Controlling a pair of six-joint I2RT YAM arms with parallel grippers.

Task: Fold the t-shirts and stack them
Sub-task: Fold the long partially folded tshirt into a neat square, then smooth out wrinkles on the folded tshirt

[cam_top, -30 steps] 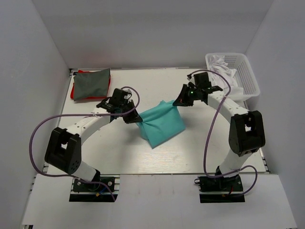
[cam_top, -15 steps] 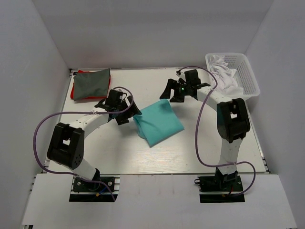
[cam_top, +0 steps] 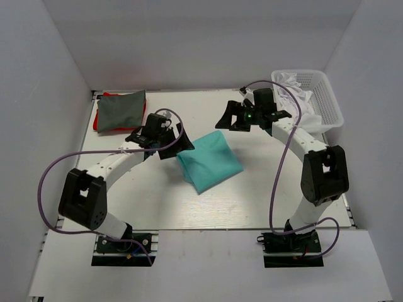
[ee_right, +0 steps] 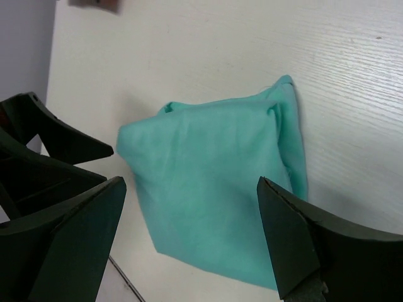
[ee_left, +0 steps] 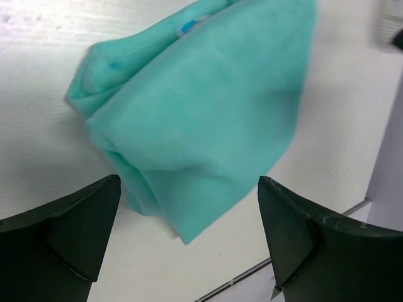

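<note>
A folded mint-teal t-shirt (cam_top: pixel 210 162) lies flat in the middle of the table, with nothing holding it. My left gripper (cam_top: pixel 179 142) hovers open just off its left corner, and in the left wrist view the teal t-shirt (ee_left: pixel 201 107) lies beyond the open gripper (ee_left: pixel 189 182). My right gripper (cam_top: pixel 228 118) is open above and behind the shirt's far edge. Its wrist view looks down on the teal t-shirt (ee_right: pixel 214 189) between the spread jaws of the open gripper (ee_right: pixel 191 182). A folded dark grey t-shirt (cam_top: pixel 121 111) rests on a red t-shirt (cam_top: pixel 95 123) at the back left.
A white lattice basket (cam_top: pixel 327 104) holding white cloth stands at the back right corner. White walls enclose the table on three sides. The left gripper's dark fingers (ee_right: pixel 44 148) show at the left of the right wrist view.
Both grippers opened and let go of the teal t-shirt, which dropped from a raised fold to lie flat. The right gripper pulled back from the shirt, and the left one shifted slightly.
</note>
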